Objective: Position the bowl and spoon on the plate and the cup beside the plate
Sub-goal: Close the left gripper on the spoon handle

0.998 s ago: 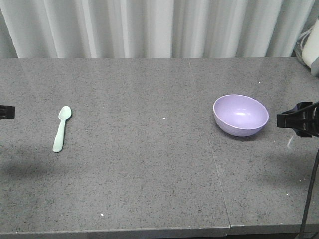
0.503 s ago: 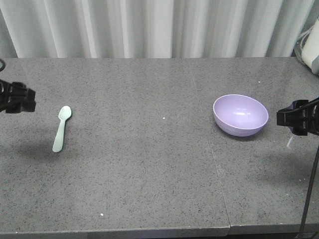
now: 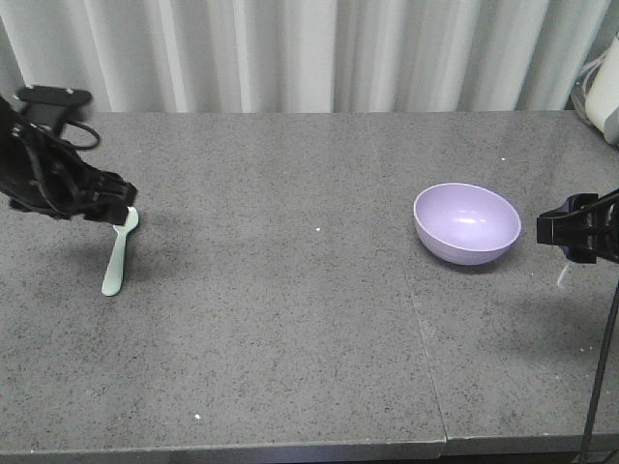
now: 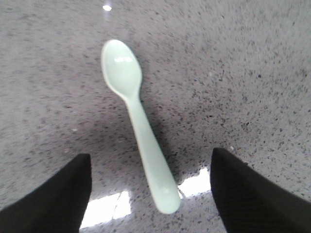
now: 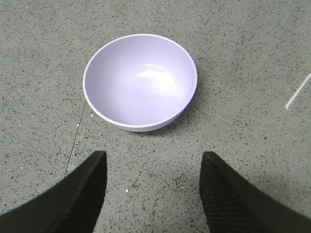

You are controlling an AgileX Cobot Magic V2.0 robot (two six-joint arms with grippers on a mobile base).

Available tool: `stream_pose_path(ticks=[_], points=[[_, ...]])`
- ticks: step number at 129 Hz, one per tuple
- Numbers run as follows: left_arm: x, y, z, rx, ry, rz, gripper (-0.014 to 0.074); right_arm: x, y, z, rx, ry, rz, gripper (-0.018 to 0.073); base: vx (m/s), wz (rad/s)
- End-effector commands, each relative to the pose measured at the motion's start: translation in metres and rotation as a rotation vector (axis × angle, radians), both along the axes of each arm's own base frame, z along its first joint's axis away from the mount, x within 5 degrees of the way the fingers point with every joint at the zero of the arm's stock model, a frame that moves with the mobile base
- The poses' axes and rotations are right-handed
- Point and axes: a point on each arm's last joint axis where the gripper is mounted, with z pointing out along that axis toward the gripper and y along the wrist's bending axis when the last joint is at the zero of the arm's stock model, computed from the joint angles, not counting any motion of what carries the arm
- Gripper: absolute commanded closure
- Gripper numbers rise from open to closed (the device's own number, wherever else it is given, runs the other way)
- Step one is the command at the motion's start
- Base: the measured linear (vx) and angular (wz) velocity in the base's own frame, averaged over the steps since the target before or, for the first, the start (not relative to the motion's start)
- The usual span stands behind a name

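The pale mint-green spoon [image 3: 118, 253] lies flat on the grey table at the left, scoop toward the curtain; the left wrist view shows the spoon [image 4: 138, 124] lengthwise. My left gripper [image 3: 114, 207] hangs open over the scoop end; in the wrist view the gripper [image 4: 151, 179] has a finger on each side of the handle tip, not touching it. The lavender bowl [image 3: 467, 223] stands upright and empty at the right, and the bowl [image 5: 140, 80] sits in the upper middle of the right wrist view. My right gripper [image 3: 547, 230] stays open just right of it, seen from the wrist as the gripper [image 5: 153, 177] short of the bowl. Plate and cup are out of view.
The grey speckled table [image 3: 309, 338] has a seam [image 3: 426, 348] running front to back under the bowl's left side. A white curtain [image 3: 290, 53] hangs behind the far edge. A white object [image 3: 602, 92] sits at the far right corner.
My left arm has come in from the left edge and moved right, over the spoon's scoop end. The right gripper, bowl and spoon have stayed put.
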Motion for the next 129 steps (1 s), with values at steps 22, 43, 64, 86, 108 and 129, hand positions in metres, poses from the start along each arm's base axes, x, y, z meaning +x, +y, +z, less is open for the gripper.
stream_pose_path(ticks=[22,43,64,86,108,129], points=[[0.017,-0.006,-0.010,-0.029,-0.025,0.067,0.0094,0.003,-0.001,0.019,-0.004,-0.109,-0.011,0.0141,0.00,0.00],[0.025,-0.006,-0.031,-0.032,0.033,0.090,0.0094,0.003,-0.001,0.019,-0.004,-0.109,-0.011,0.0141,0.00,0.00],[0.029,-0.007,-0.038,-0.047,0.037,0.124,0.0094,0.003,-0.001,0.019,-0.004,-0.108,-0.011,0.0141,0.00,0.00],[0.037,-0.008,-0.039,-0.054,0.034,0.138,0.0094,0.003,-0.001,0.019,-0.004,-0.108,-0.011,0.0141,0.00,0.00],[0.045,-0.008,-0.037,-0.043,0.028,0.138,0.0094,0.003,-0.001,0.019,-0.004,-0.108,-0.011,0.0141,0.00,0.00],[0.052,-0.007,-0.040,-0.021,0.062,0.148,0.0094,0.003,-0.001,0.019,-0.004,-0.108,-0.011,0.0141,0.00,0.00]])
